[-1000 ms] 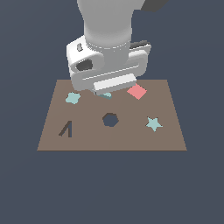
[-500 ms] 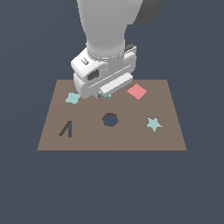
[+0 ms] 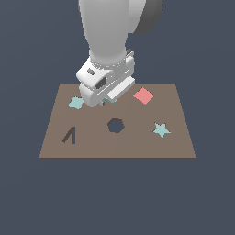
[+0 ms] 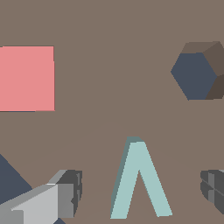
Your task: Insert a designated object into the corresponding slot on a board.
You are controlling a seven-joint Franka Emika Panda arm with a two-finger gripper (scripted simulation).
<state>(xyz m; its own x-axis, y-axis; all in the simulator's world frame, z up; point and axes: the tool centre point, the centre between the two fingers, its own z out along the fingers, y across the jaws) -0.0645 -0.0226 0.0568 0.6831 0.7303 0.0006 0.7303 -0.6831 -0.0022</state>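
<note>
Our fingers stand spread on either side of the teal inverted-V block lying on the board; we should centre, descend squarely, then pinch its legs.

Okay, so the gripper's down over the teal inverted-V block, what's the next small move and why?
Probably lower the open fingers further. In the wrist view the teal inverted-V block sits on the brown board between the open gripper's fingers, not yet touched, so a grasp looks nearly ready.
</note>
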